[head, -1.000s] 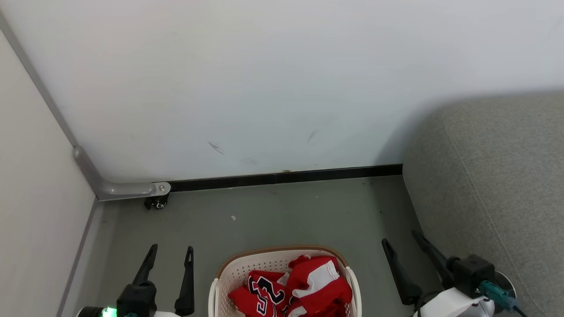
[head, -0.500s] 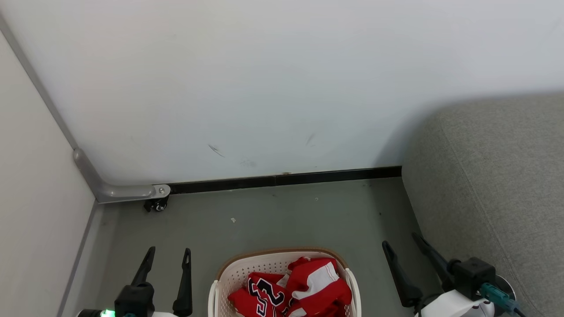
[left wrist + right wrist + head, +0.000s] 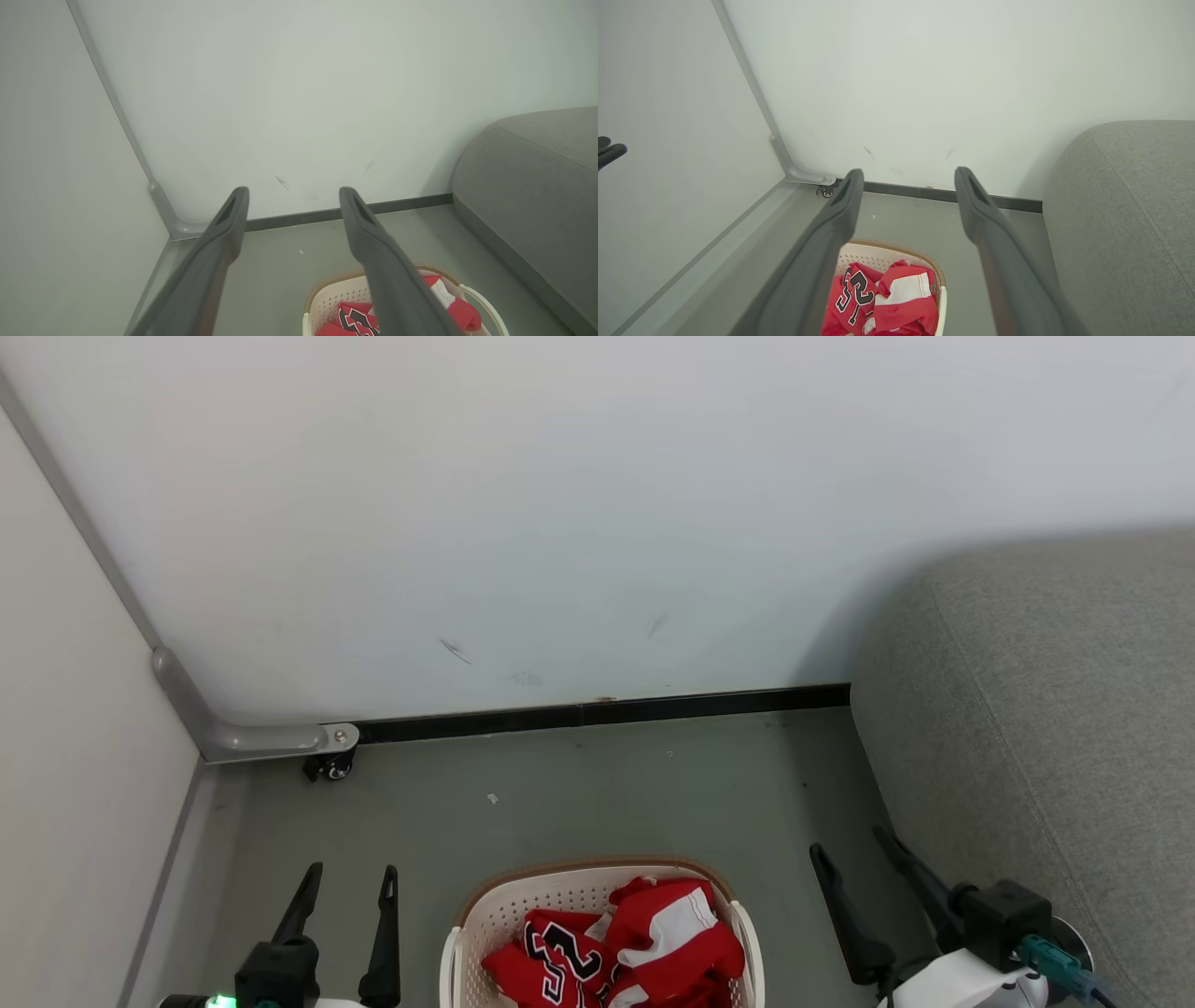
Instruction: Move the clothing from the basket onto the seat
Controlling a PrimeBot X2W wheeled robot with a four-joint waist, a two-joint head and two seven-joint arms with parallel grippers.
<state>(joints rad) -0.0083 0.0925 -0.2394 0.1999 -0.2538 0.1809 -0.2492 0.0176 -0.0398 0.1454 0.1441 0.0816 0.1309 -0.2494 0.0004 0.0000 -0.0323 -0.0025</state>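
The cream-white basket (image 3: pixel 551 896) with a brown rim stands on the floor at the bottom centre, holding the crumpled red clothing (image 3: pixel 621 943) with white trim and black numerals. Both wrist views take in the basket (image 3: pixel 322 298) (image 3: pixel 864 254) and the clothing (image 3: pixel 460 312) (image 3: pixel 882 298) low in the picture. My left gripper (image 3: pixel 349 877) is open to the basket's left, empty, and my right gripper (image 3: pixel 850 842) is open to its right, empty, beside the grey seat (image 3: pixel 1055 728). In their own views the left gripper (image 3: pixel 293 190) and right gripper (image 3: pixel 909 171) hold nothing. The seat (image 3: pixel 537 177) (image 3: pixel 1125 210) fills the right.
A pale wall with a dark baseboard (image 3: pixel 597 714) closes the far side. A light panel on the left has a grey metal foot and a small caster (image 3: pixel 329 767). Bare grey floor (image 3: pixel 607 793) lies between the basket and the wall.
My left gripper has sunk slightly lower in the head view. The right gripper, the basket and the clothing stay where they were.
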